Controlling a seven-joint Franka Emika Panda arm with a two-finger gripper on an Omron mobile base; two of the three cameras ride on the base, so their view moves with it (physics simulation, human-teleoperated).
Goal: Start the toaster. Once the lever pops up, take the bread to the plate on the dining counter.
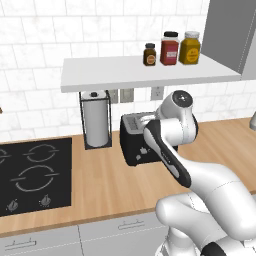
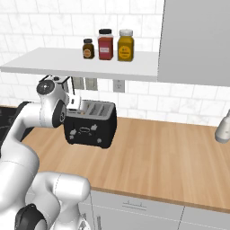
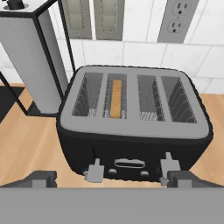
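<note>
Stretches out beneath and beyond the pincer (image 3: 112, 178), a light-wood worktop (image 1: 105, 185), with a black hob (image 1: 30, 172) set into it well off to the pincer's left. Hangs above the pincer, on the tiled wall, a white shelf (image 2: 81, 63) carrying three jars (image 2: 107, 45). Stands just ahead of the pincer and slightly below it, the toaster (image 3: 131, 127), black-bodied with a grey top, four slots running away from the hand. Rises ahead and to the left of the pincer, close beside the toaster's left end, a paper towel roll (image 3: 30, 65) in a black wire holder. Sit on the wall past the toaster, straight ahead of the pincer, two switch plates (image 3: 94, 17) and a power outlet (image 3: 177, 19). Rests upright in the second slot from the left, ahead of the pincer and a little left of its middle, the bread (image 3: 116, 98), only its tan top edge showing. Project from the toaster's near face, right in front of the fingertips, two grey levers (image 3: 94, 170); cannot tell from these views whether they touch the fingers. Stands spread wide apart, the pincer, with nothing between its fingers.
</note>
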